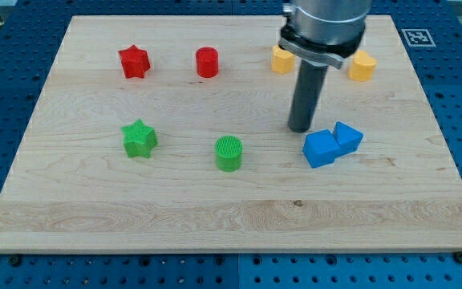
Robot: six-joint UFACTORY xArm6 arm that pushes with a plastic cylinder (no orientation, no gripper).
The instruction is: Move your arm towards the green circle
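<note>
The green circle (229,152) is a short green cylinder on the wooden board, below the middle. My tip (299,128) rests on the board to the right of it and a little higher, about a block and a half away. The tip stands just left of and above two blue blocks (332,144) that touch each other. The rod hangs from the arm's grey body at the view's top.
A green star (139,138) lies left of the green circle. A red star (134,62) and a red cylinder (207,62) sit at the top left. Two yellow blocks (282,59) (362,66) flank the arm at the top. The board's edge (231,247) runs along the bottom.
</note>
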